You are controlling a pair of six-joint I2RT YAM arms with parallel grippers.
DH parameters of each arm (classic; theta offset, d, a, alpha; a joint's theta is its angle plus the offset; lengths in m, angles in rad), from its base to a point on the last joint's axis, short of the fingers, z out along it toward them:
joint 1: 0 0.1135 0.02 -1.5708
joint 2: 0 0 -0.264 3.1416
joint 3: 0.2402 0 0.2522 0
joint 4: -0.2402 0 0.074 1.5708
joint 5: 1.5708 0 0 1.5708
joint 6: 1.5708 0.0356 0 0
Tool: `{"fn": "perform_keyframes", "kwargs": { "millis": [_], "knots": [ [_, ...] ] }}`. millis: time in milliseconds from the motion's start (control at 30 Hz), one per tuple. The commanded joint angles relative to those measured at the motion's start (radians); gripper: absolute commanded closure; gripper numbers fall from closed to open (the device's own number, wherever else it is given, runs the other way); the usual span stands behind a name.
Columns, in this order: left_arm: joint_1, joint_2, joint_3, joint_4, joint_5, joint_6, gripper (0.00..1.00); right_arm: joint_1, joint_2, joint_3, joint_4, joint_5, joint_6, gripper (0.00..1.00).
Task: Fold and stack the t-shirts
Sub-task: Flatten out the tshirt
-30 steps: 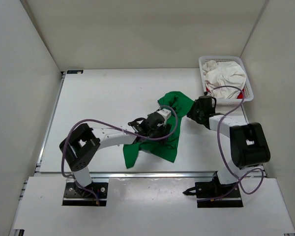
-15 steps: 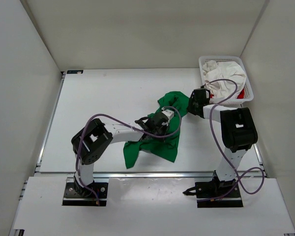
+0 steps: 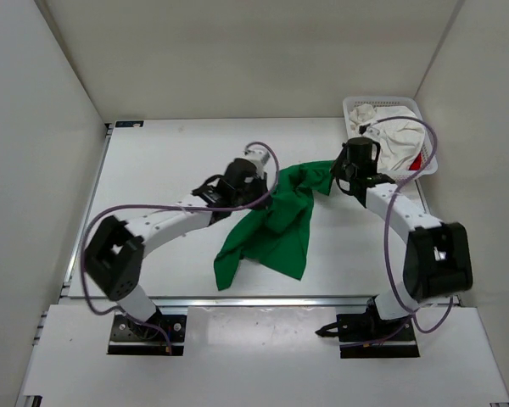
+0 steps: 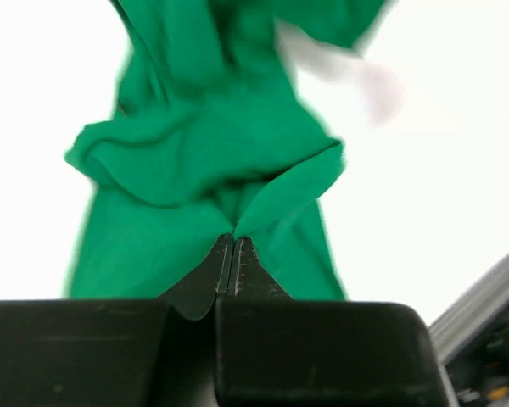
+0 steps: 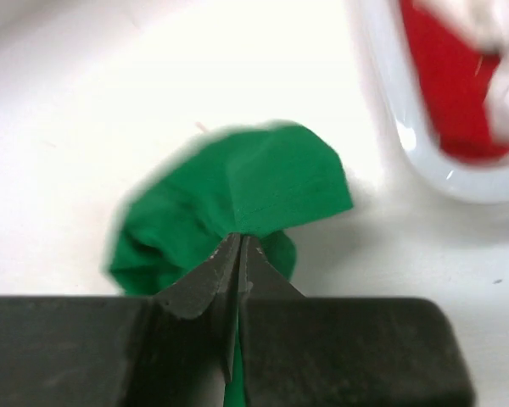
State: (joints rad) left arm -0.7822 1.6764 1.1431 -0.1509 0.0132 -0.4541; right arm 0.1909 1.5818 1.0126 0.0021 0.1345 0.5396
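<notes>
The green t-shirt [image 3: 280, 225] hangs slack between both grippers, partly lifted off the table, its lower part trailing down to the front. My left gripper [image 3: 263, 197] is shut on one upper edge; in the left wrist view the green cloth [image 4: 212, 170] is pinched at the jaw tips [image 4: 233, 239]. My right gripper [image 3: 332, 180] is shut on the other upper edge, and the right wrist view shows the green cloth [image 5: 254, 191] clamped at its tips [image 5: 240, 239]. The white t-shirt [image 3: 394, 136] fills the basket, with the red t-shirt [image 3: 417, 163] showing beneath it, also red t-shirt [image 5: 445, 93].
A white mesh basket [image 3: 426, 117] stands at the table's back right corner, close to the right gripper; its rim [image 5: 424, 170] shows in the right wrist view. White walls enclose the table on three sides. The metal rail [image 3: 237, 298] runs along the near edge.
Both grippers have shut on the green t-shirt and lifted part of it. The left gripper moved back and left, the right gripper moved back, and the shirt is now hanging slack between them.
</notes>
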Motion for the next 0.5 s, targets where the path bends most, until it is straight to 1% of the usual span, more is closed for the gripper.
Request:
{"fn": "perform_keyframes", "kwargs": {
  "millis": [0, 33, 100, 133, 200, 233, 300, 333, 367, 400, 433, 467],
  "knots": [
    [0.088, -0.181, 0.027, 0.001, 0.057, -0.029, 1.00, 0.042, -0.173, 0.063, -0.029, 0.111, -0.070, 1.00],
    [0.104, -0.226, 0.021, -0.001, 0.080, -0.037, 1.00, 0.057, -0.224, 0.073, -0.045, 0.125, -0.104, 1.00],
    [0.196, -0.293, 0.015, -0.006, 0.129, -0.060, 1.00, 0.097, -0.297, 0.124, -0.102, 0.158, -0.144, 1.00],
    [0.217, -0.338, 0.006, -0.007, 0.146, -0.073, 1.00, 0.131, -0.343, 0.151, -0.119, 0.192, -0.176, 1.00],
    [0.349, -0.401, 0.001, -0.018, 0.220, -0.096, 1.00, 0.206, -0.405, 0.197, -0.168, 0.259, -0.223, 1.00],
    [0.389, -0.443, 0.006, -0.019, 0.272, -0.112, 1.00, 0.223, -0.433, 0.231, -0.183, 0.273, -0.257, 1.00],
    [0.539, -0.501, 0.021, -0.028, 0.351, -0.153, 1.00, 0.309, -0.474, 0.311, -0.244, 0.324, -0.314, 1.00],
    [0.573, -0.518, 0.045, -0.036, 0.375, -0.170, 1.00, 0.343, -0.488, 0.358, -0.252, 0.350, -0.329, 1.00],
    [0.639, -0.546, 0.079, -0.054, 0.416, -0.176, 1.00, 0.423, -0.509, 0.415, -0.264, 0.460, -0.378, 0.99],
    [0.652, -0.552, 0.102, -0.076, 0.413, -0.173, 1.00, 0.476, -0.511, 0.437, -0.255, 0.461, -0.412, 1.00],
    [0.653, -0.567, 0.157, -0.091, 0.406, -0.150, 1.00, 0.590, -0.517, 0.484, -0.243, 0.553, -0.482, 1.00],
    [0.649, -0.576, 0.184, -0.140, 0.384, -0.137, 1.00, 0.734, -0.517, 0.522, -0.200, 0.665, -0.589, 1.00]
  ]
}}
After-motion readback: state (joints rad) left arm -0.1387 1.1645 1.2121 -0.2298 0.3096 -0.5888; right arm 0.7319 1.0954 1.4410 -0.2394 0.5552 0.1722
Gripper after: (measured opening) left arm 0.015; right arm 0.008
